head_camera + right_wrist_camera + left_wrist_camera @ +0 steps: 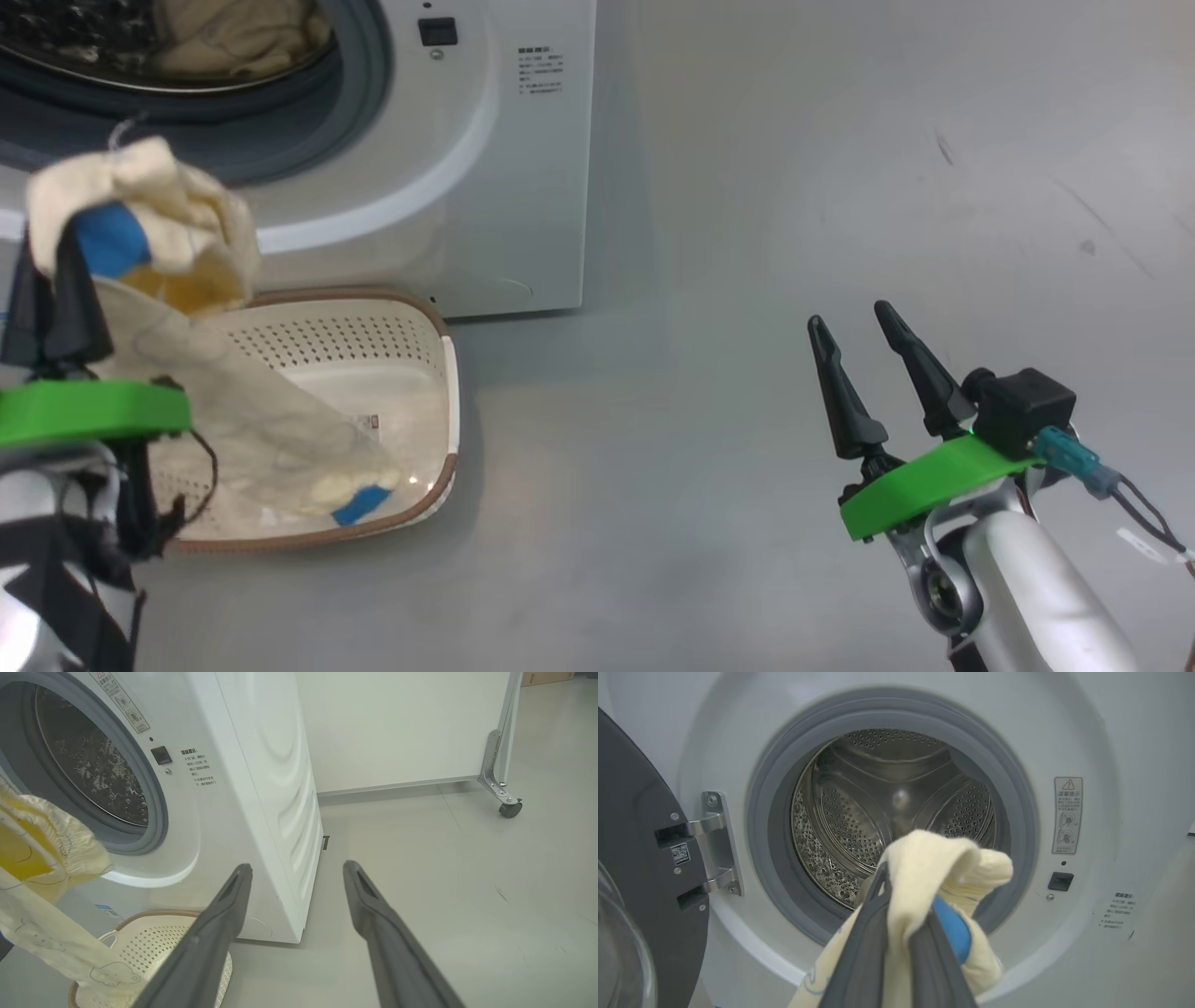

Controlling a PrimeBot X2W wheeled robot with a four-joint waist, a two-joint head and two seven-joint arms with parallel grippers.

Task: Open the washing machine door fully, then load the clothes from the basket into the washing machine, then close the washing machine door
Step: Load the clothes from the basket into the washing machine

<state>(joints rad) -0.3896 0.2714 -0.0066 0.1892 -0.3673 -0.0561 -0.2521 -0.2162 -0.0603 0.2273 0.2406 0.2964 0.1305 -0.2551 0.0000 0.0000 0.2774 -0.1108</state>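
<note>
clothes (177,196): soft cream fabric, bunched | basket (327,341): perforated plastic | drum (859,812): steel

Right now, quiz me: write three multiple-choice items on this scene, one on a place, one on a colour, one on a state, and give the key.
1. Where does the basket stand?
A. On the floor, in front of the washing machine
B. On top of the washing machine
C. On a table

2. What colour is the patch on the garment in the left claw?
A. Red
B. Blue
C. Green

3. How is the right claw?
A. Shut on a garment
B. Shut on the basket's handle
C. Open and empty

Key: 1 A, it sits on the floor at the machine's foot. 2 B, a bright blue patch shows beside the gripped cream fabric. 3 C, its jaws stand apart with nothing between them.
</note>
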